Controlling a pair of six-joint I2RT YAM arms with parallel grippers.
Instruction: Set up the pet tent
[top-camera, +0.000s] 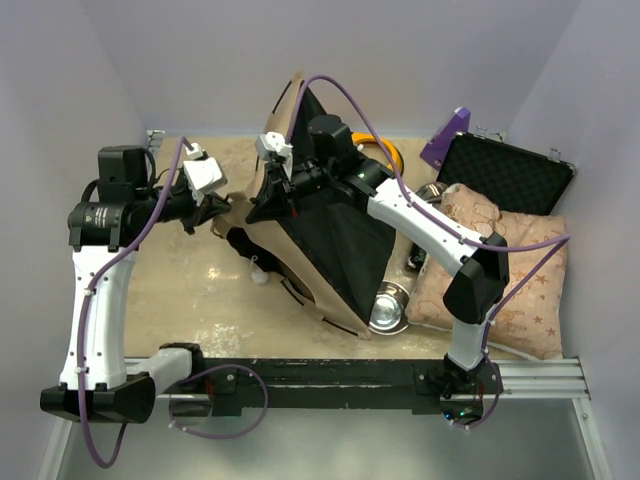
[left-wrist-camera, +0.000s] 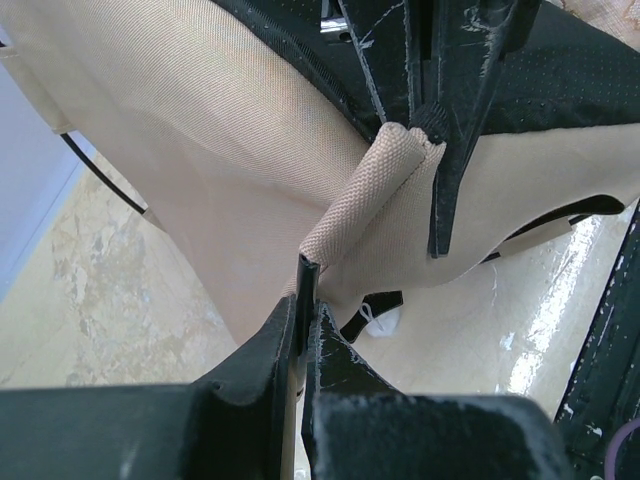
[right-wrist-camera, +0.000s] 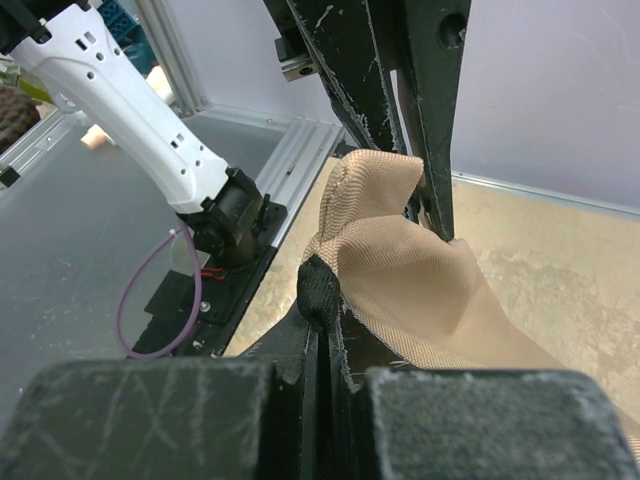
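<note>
Pet tent (top-camera: 335, 250), fabric pinched by left gripper (left-wrist-camera: 305, 300) and right gripper (right-wrist-camera: 325, 305), bowl (top-camera: 390, 306) half-hidden

Left arm (top-camera: 93, 290), right arm (top-camera: 420, 216) reach inward; both jaws clamped tight.

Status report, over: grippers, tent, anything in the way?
Left gripper, right gripper: shut on tent. Tent partly lifted, not set up. Bowl, cushion close beside.
</note>
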